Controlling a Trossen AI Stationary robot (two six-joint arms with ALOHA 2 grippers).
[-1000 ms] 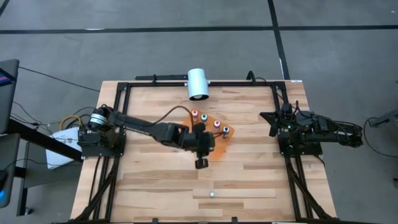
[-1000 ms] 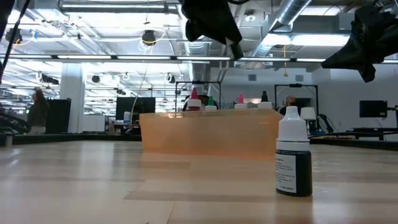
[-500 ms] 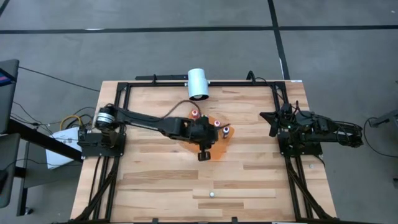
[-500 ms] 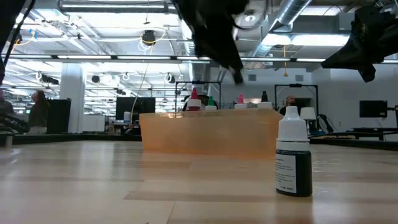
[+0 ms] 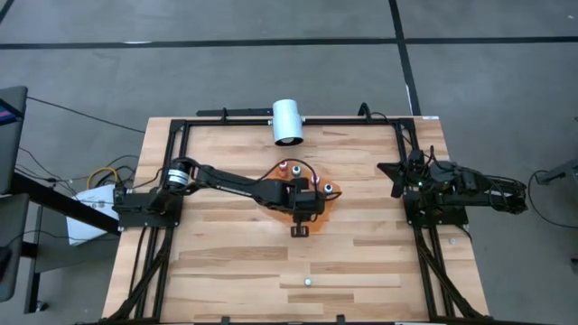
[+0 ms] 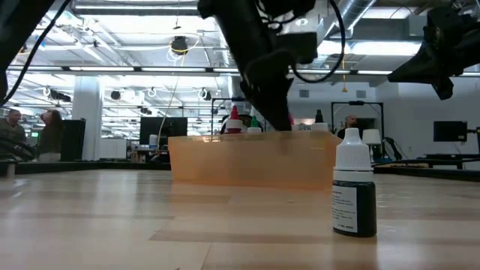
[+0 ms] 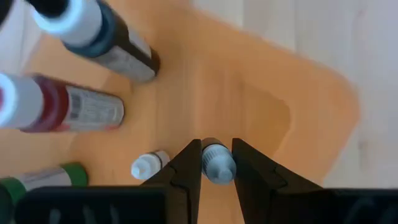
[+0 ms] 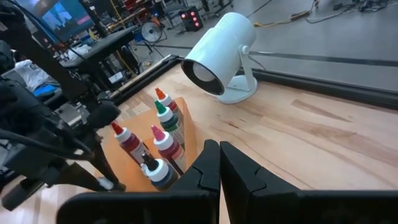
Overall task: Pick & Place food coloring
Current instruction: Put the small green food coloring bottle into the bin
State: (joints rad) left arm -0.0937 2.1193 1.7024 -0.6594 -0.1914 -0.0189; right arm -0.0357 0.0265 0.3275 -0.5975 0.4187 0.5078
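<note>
The food coloring shows as several tiny bottles. Red (image 5: 283, 167), green (image 5: 296, 170), pink (image 5: 314, 181) and dark (image 5: 329, 190) ones stand upright along the far side of the orange box (image 5: 318, 215). Another, with a pale bluish cap (image 7: 216, 163), sits between the fingers of my left gripper (image 5: 309, 207), which is shut on it low over the box. In the low view my left gripper (image 6: 288, 120) is level with the bottle tops. My right gripper (image 5: 397, 176) waits shut over its own base at the right. My left gripper pinches the small bottle between its two fingers (image 7: 186, 171), one on each side just below the cap (image 7: 217, 158). The fingers slant down from the table's left. The cap end faces up along the fingers. The body is hidden, so I cannot tell whether it rests on the box floor.
A white cylinder lamp (image 5: 287, 120) lies at the far edge behind the box. One dark bottle with a white cap (image 6: 354, 191) stands alone on the wood near the front edge (image 5: 307, 282). Black frame rails (image 5: 271, 123) border the table.
My left gripper has sunk from high above the box to the level of the bottle tops. It has also gone a little toward the table's right and far edges and tipped more steeply down. Its fingers have stayed shut.
</note>
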